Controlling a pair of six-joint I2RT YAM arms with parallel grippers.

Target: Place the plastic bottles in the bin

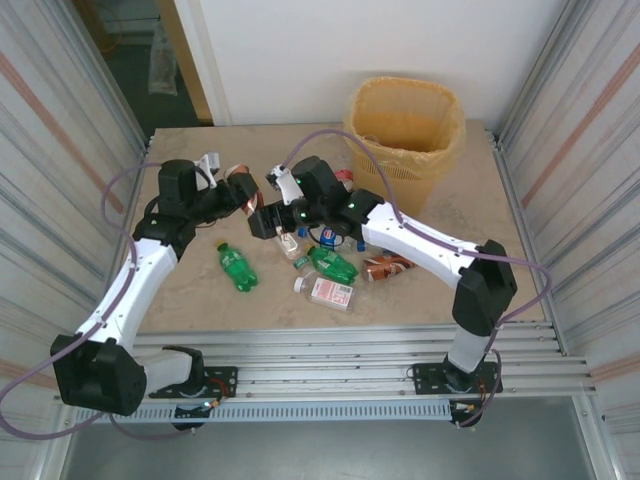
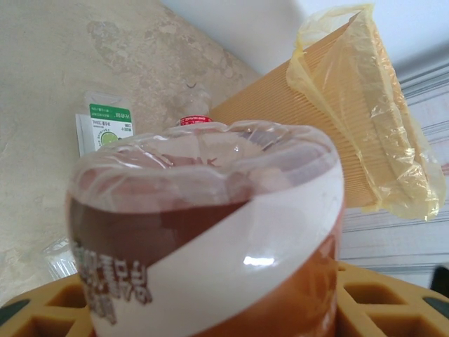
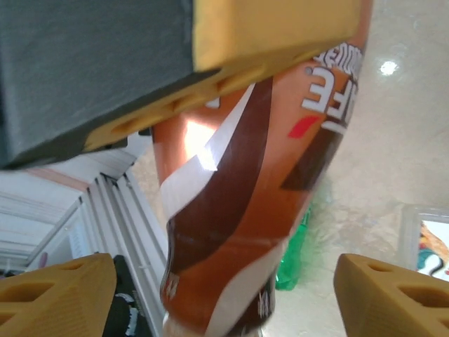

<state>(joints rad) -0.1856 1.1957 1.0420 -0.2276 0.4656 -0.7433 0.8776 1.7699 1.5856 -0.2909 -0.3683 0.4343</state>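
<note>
Tall tapered yellow-beige lattice plastic bin [image 1: 398, 178] with an orange-yellow liner stands at the far right of the beige table [image 1: 190, 300]. Left gripper [image 2: 210, 312] clamps a brown-labelled plastic bottle [image 2: 210, 210] over mid-table. Right gripper [image 3: 224, 295] straddles that bottle, fingers wide. A green plastic bottle [image 1: 237, 267] lies loose nearer the bases.

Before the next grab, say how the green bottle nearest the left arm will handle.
The green bottle lies on its side on the smooth table, so a push will probably roll it. Small plastic: likely light, easily dented.
</note>
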